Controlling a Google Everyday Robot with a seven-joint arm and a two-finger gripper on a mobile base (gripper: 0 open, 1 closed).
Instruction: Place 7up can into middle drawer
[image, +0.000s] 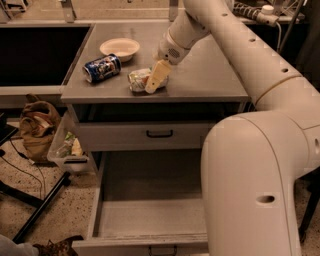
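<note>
The 7up can (138, 80), pale with a green band, lies on its side near the front edge of the grey countertop (210, 75). My gripper (156, 78) comes down from the upper right and sits right against the can's right end, its cream tip overlapping the can. The middle drawer (150, 220) stands pulled far out below the counter, showing its long plain grey tray with nothing in it. My arm's large white body covers the drawer's right side.
A dark blue can (102, 68) lies left of the 7up can, with a shallow white bowl (120, 48) behind it. A closed drawer front with a black loop handle (160, 133) sits above the open drawer. A brown bag (37, 127) and a bin stand on the floor at left.
</note>
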